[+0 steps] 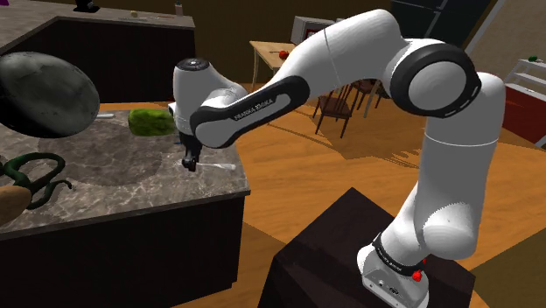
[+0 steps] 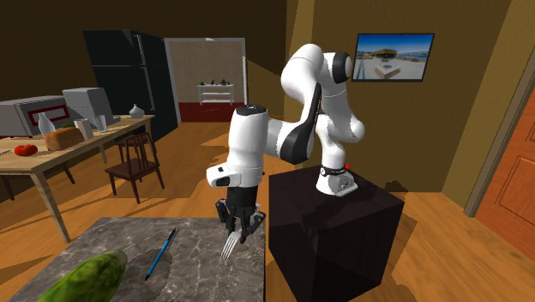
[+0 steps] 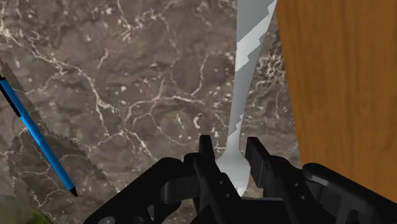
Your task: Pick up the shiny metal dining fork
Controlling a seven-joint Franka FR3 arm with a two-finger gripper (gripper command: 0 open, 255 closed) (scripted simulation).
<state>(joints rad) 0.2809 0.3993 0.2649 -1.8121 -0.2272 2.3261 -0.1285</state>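
The silver metal fork [image 3: 240,95] lies between the two black fingers of my gripper [image 3: 230,156], which clasp its wider end while the long handle runs away from the hand over the marbled counter. In the second exterior view the gripper [image 2: 241,225] points down at the counter's far right corner, with the fork's tines [image 2: 229,248] sticking out below the fingers. In the shoulder view the gripper [image 1: 190,163] is low at the counter, and the fork [image 1: 219,164] shows as a thin silver streak beside it. I cannot tell whether the fork touches the surface.
A blue pen [image 2: 160,254] lies on the dark marbled counter [image 2: 193,274], with a green cucumber [image 2: 86,280] beside it. The counter's edge [image 3: 289,102] runs close beside the fork, with wooden floor below. The dark stand [image 2: 330,223] is next to the counter.
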